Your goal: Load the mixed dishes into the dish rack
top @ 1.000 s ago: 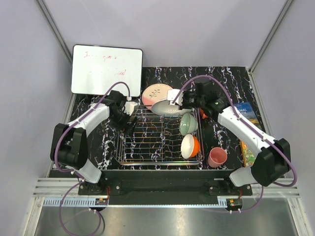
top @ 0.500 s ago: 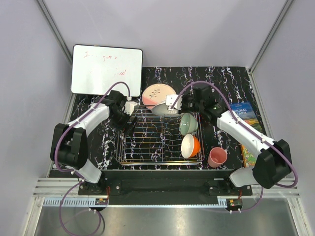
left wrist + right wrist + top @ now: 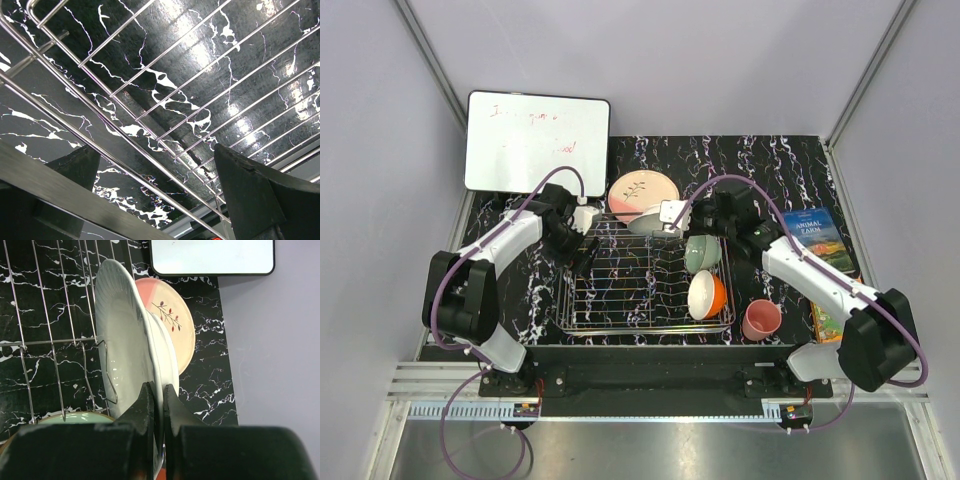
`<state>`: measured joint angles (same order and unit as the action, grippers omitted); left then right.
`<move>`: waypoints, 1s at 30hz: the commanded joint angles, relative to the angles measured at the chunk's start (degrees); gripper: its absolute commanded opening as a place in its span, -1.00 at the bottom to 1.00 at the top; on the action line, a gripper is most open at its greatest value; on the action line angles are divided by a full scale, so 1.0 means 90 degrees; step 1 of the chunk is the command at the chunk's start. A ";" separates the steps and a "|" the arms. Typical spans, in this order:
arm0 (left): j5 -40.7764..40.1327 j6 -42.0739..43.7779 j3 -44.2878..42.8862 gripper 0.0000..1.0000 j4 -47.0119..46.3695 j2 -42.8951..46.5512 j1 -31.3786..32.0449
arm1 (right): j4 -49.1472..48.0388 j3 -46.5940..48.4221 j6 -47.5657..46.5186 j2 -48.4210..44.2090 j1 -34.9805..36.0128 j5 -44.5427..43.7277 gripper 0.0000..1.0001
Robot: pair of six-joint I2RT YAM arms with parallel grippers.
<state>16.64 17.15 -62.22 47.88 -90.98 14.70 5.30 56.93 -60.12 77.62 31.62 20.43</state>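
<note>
White plate up on edge at the far rail of the dish rack, pinched by the right gripper.
I see the plate's long axis running left to right, just on the near side of the flat-lying pink-cream plate with leaf sprig. The right gripper is clamped on its right rim. The left gripper is spread wide and empty over the rack's far-left corner.

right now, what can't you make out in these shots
- Whiteboard writing: top view, too small and faint to read.
- White plate lower rim: right wrist view, hidden behind the shut right tool; whether it sits between dish rack tines is unclear.
- Books: top view, partly covered by the right arm.
</note>
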 commanded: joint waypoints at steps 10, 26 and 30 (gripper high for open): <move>-0.0052 0.0077 -0.0001 0.98 -0.0115 0.0246 0.0027 | 0.0212 -0.0700 0.1230 -0.0040 0.0042 -0.0521 0.98; -0.0023 0.0233 0.0096 0.98 -0.0095 0.0226 0.0027 | 0.0769 0.0099 0.2390 -0.1496 0.0042 -0.1164 0.99; 0.0113 0.0409 0.0223 0.98 -0.0095 0.0470 0.0114 | 0.0330 0.0646 0.3737 -0.1448 0.0042 -0.3023 0.99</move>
<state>16.25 18.48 -61.80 47.72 -90.61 14.70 12.32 56.03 -39.07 65.36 31.79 9.21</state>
